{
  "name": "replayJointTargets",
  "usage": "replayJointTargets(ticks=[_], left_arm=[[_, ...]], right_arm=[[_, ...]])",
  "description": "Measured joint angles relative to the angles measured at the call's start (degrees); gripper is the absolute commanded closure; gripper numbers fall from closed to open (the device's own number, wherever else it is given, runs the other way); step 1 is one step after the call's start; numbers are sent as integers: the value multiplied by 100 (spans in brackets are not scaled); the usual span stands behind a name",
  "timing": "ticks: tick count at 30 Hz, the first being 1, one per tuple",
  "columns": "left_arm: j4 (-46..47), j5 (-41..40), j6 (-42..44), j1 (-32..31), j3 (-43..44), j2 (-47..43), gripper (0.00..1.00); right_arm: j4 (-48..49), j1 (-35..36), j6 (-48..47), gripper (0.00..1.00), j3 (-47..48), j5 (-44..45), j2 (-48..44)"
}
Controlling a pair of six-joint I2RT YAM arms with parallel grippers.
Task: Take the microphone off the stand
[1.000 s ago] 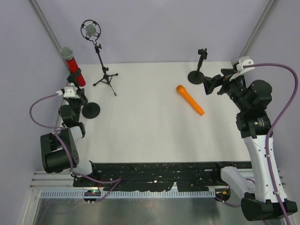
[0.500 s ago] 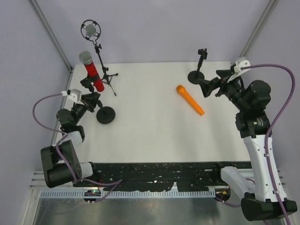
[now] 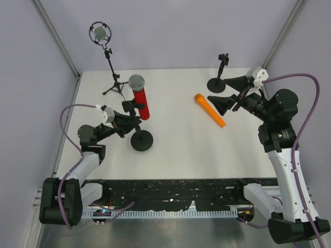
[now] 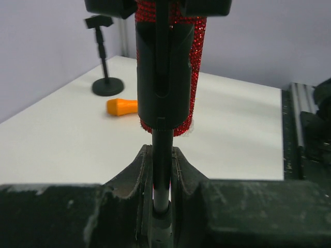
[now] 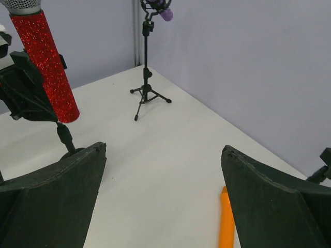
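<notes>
A red glitter microphone (image 3: 139, 102) with a grey head sits upright in the clip of a black stand with a round base (image 3: 141, 140), left of the table's middle. My left gripper (image 3: 133, 122) is shut on the stand's thin pole (image 4: 162, 138), just under the microphone (image 4: 166, 62); the pole is pinched between the fingers of the left gripper (image 4: 162, 157). My right gripper (image 3: 228, 93) is wide open and empty over the right of the table, facing left. In the right wrist view the microphone (image 5: 47, 70) is far left of the right gripper (image 5: 164, 150).
An orange microphone (image 3: 209, 109) lies on the table just below the right gripper, and shows in the right wrist view (image 5: 226, 222). An empty round-base stand (image 3: 217, 82) stands at the back right. A tripod stand (image 3: 115, 85) with a shock-mounted microphone (image 3: 99, 32) stands at the back left.
My left arm has moved the stand with the red microphone from the table's left edge rightward and nearer. My right gripper has stayed wide open and shifted left.
</notes>
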Motion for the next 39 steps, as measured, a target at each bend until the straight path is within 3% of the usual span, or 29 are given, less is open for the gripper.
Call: replayJointTargets(ticks=[6,15,22,33,39], left_arm=[[-568,-96,116,-1484,310,15,100],[-745,-573,192,-2597,1217,883,100],[-890,-876,411,-2966,1215,1213,100],[-737,-1123,498,-3010,951,1351,100],[-575,-1191,501,-3014,817,1478,92]], right_arm=[[212,282,9,4,0,-699,111],[254,605,-101,4,-57,-1266,227],[361,769,-181,4,-192,-1617,313],[682,1099,-39,4,-201,-1873,562],[791,1226,-28,5,-369,-1956,560]])
